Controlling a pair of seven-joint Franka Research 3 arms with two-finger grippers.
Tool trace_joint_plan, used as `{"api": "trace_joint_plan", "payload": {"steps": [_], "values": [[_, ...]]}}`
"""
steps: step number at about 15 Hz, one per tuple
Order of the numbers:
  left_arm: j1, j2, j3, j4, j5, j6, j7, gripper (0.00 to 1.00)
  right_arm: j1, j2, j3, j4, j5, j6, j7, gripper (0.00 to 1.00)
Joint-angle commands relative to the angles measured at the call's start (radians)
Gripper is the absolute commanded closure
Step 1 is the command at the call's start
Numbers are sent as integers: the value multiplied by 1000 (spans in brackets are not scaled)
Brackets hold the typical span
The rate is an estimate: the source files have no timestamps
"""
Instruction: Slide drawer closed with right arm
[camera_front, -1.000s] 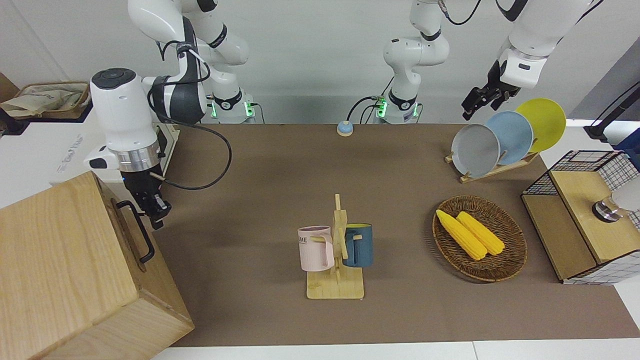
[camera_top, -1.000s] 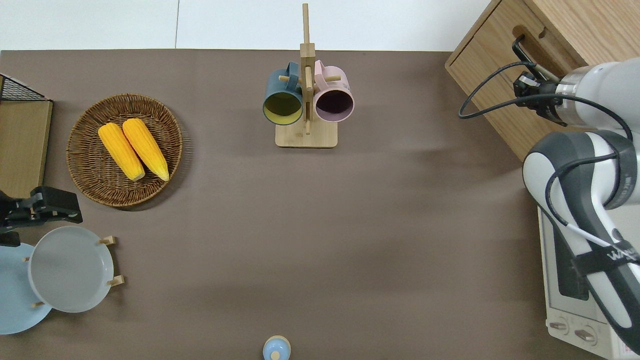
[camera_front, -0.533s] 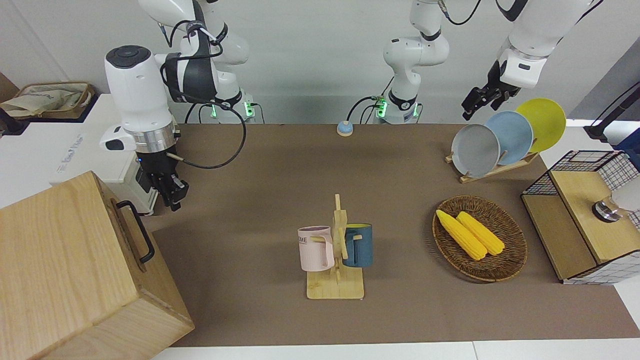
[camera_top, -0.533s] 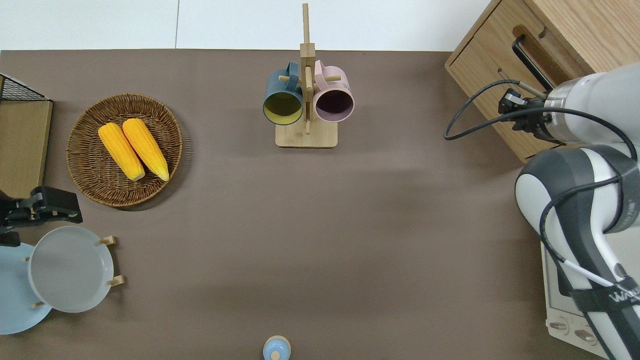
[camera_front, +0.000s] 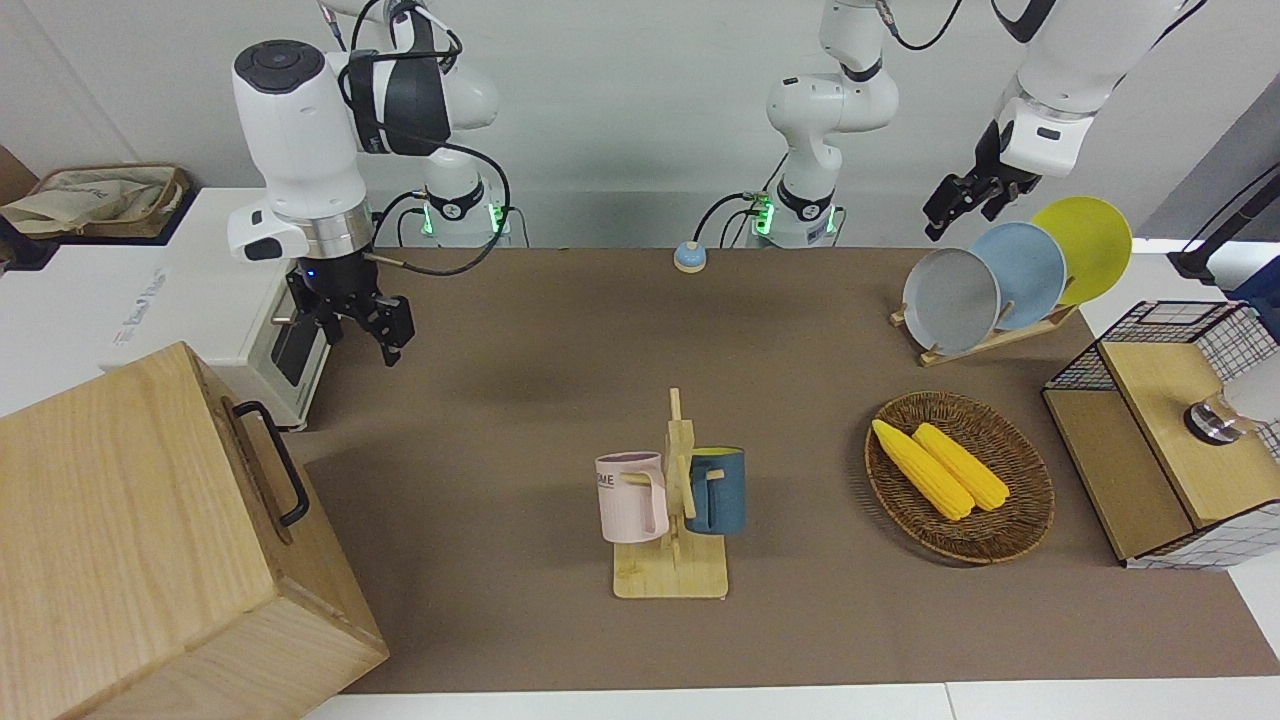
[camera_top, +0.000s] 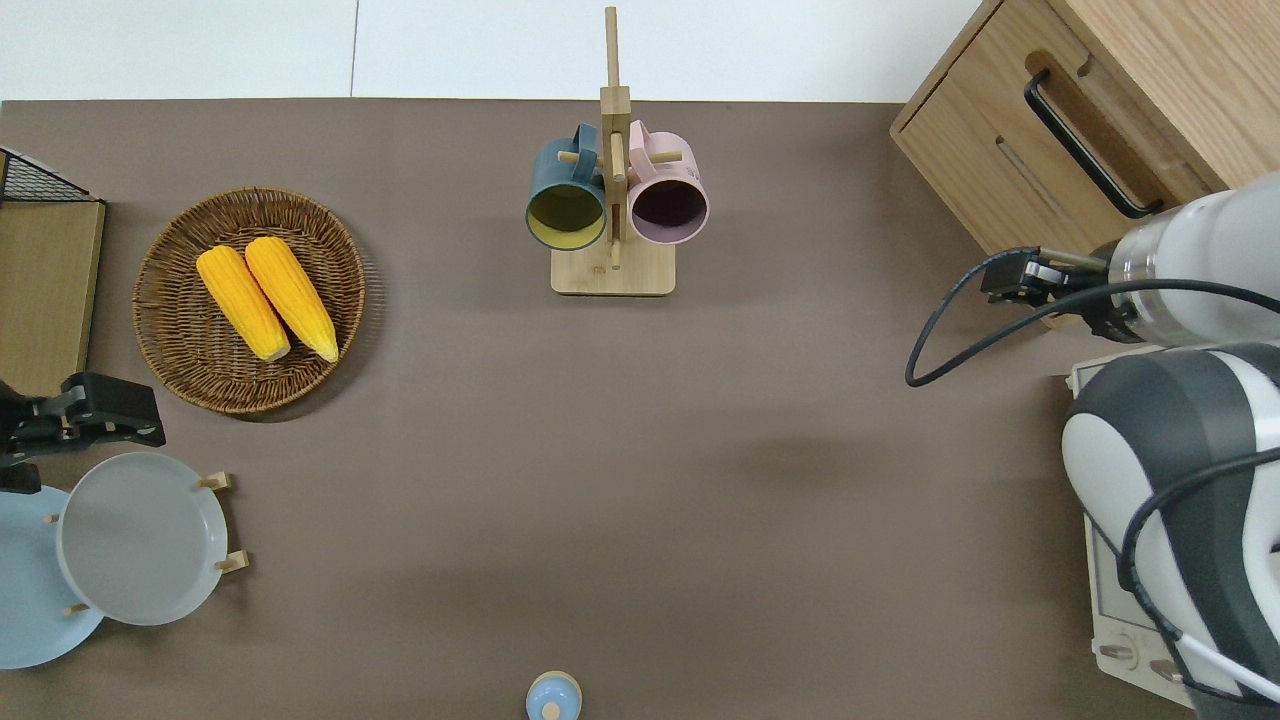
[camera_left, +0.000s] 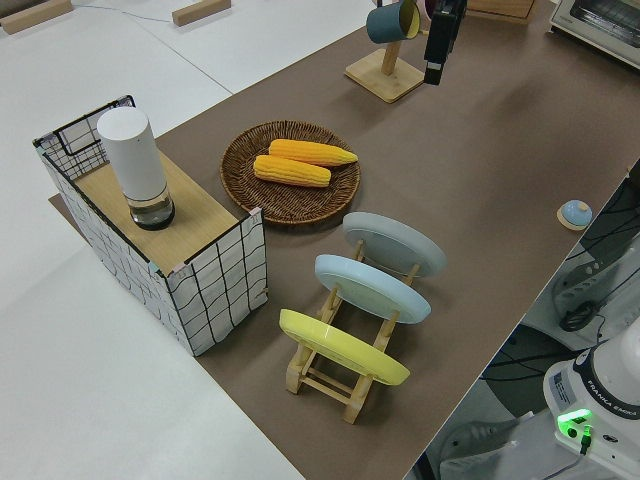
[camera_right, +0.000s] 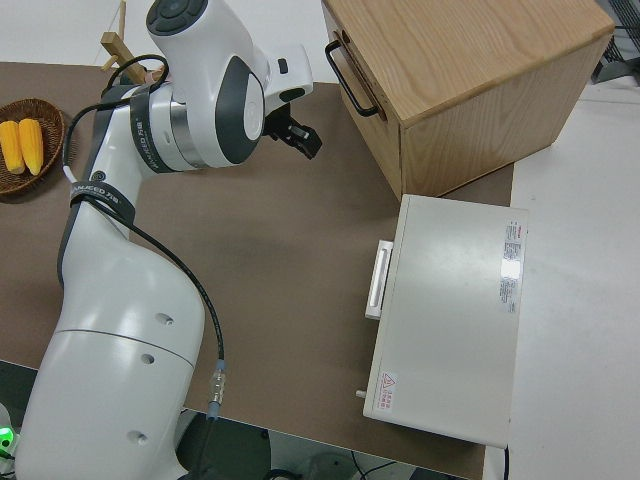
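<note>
The drawer (camera_top: 1060, 150) sits flush in the large pale wood box (camera_front: 120, 520) at the right arm's end of the table. Its black bar handle (camera_front: 275, 470) is free; it also shows in the overhead view (camera_top: 1085, 145) and the right side view (camera_right: 350, 75). My right gripper (camera_front: 362, 335) hangs in the air, apart from the drawer. In the overhead view it (camera_top: 1015, 280) is over the box's corner nearest the robots, and nothing shows in it. It also shows in the right side view (camera_right: 300, 140). My left gripper (camera_front: 955, 205) is parked.
A white toaster oven (camera_right: 450, 310) stands next to the box, nearer to the robots. A wooden mug rack (camera_front: 672, 500) with two mugs stands mid-table. A wicker basket (camera_front: 1020, 520) with corn, a plate rack (camera_front: 1000, 280) and a wire-and-wood cabinet (camera_front: 1160, 440) are at the left arm's end.
My right gripper has drawn back from the drawer's handle, risen and moved toward the robots. The drawer and box have not moved. The left arm has not moved.
</note>
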Motion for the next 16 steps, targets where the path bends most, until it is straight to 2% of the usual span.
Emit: {"api": "trace_joint_plan", "payload": {"steps": [1,4,6,11,16], "values": [[-4,-8,5,0,-4,-2,10,7,27,-75,-13,-49,-1,-78,-77,13],[-4,-8,5,0,-4,-2,10,7,27,-132,-25,-86,52,-113,-120,13],[-4,-8,5,0,-4,-2,10,7,27,-152,-28,-96,63,-115,-128,13],[-4,-8,5,0,-4,-2,10,7,29,-210,-34,-173,74,-115,-166,13],[-4,-8,5,0,-4,-2,10,7,41,-216,-59,-181,86,-127,-211,13]]}}
